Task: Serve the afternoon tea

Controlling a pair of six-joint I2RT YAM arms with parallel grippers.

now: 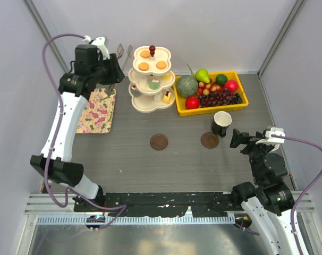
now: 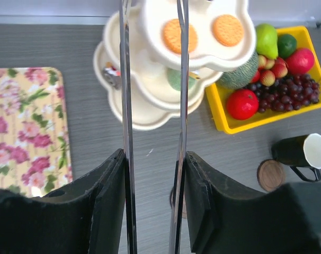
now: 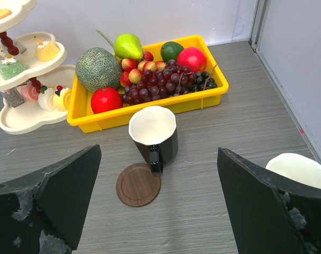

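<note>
Main risk is at the left gripper (image 2: 154,153). Its pads are pressed onto the tongs (image 2: 125,106), squeezed only partway, with the blades apart and the tips up by the top tier of the 3-tier stand (image 1: 145,103). If they come in low or off-line, the blades could clip a rim or the centre post (image 1: 152,50) & rock the stand. A tart pinched near its edge could also slip out.

The right gripper (image 3: 158,152) has its fingers wide apart, holding nothing. The black mug (image 3: 152,132) is just ahead, beside its coaster (image 3: 138,184), not on it, handle toward the gripper — a crooked approach could tip it.

Contents:
- **Top tier:** 3 orange tarts (image 2: 174,36).
- **Mid tier:** pale green piece (image 1: 154,84).
- **Bottom tier:** yellow cake wedge (image 1: 167,97) + white pieces (image 3: 46,99).
- **Yellow tray (image 1: 211,109):** fruit (image 1: 214,95) only.
- **Flowered tray (image 1: 97,111):** nothing seen on it.
- **Black mug:** empty.
- **White mug (image 3: 298,169):** far right — inside not visible.
</note>
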